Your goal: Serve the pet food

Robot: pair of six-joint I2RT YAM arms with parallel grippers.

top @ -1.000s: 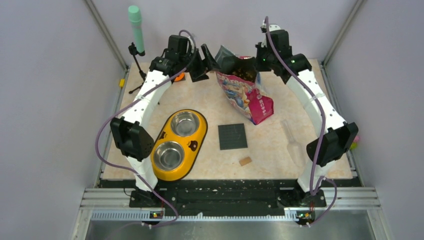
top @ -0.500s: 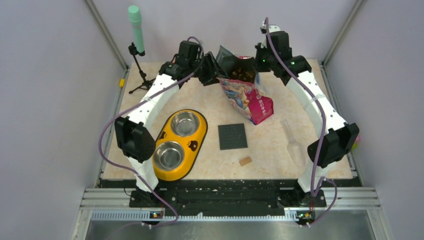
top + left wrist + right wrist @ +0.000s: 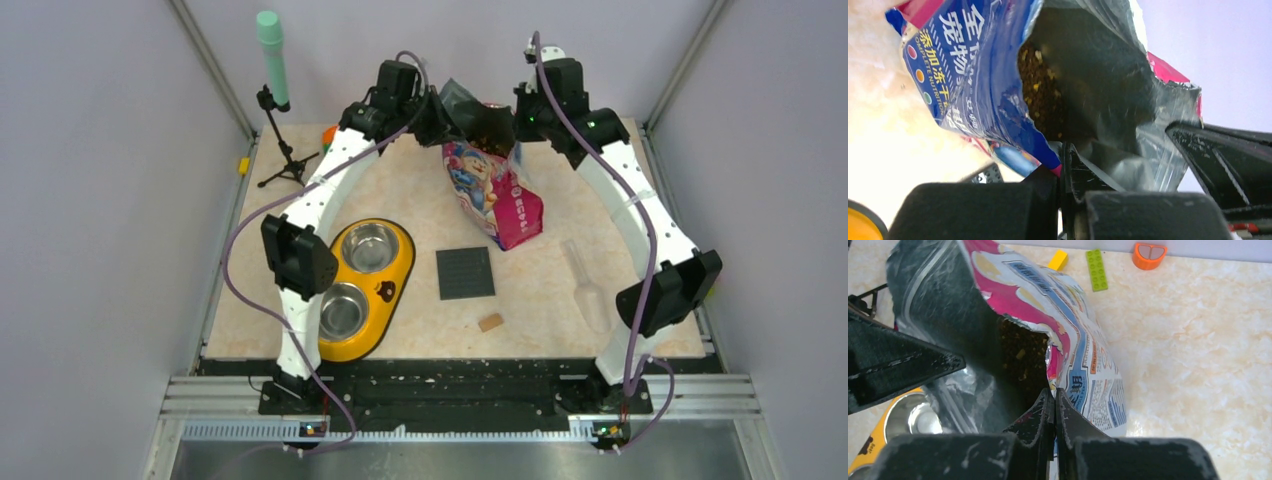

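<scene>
As we look down, our left pincer (image 3: 1064,156) and right pincer (image 3: 1054,396) are each clenched on opposite rims of the glossy blue-pink foil bag (image 3: 497,190) at twelve o'clock on the beige bench (image 3: 560,300). Small brown dry kibble (image 3: 1040,95) lies inside. The bag's long axis runs from its open mouth at twelve toward five o'clock.

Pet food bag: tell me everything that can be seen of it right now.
The bag is a glossy pouch printed in blue and pink with cartoon art and Chinese text, and its inside is silver foil. Its base rests on the table, toward the far middle, and its torn top is open. Brown kibble shows inside. The left gripper and the right gripper are each shut on opposite sides of the rim, holding the mouth apart.
</scene>
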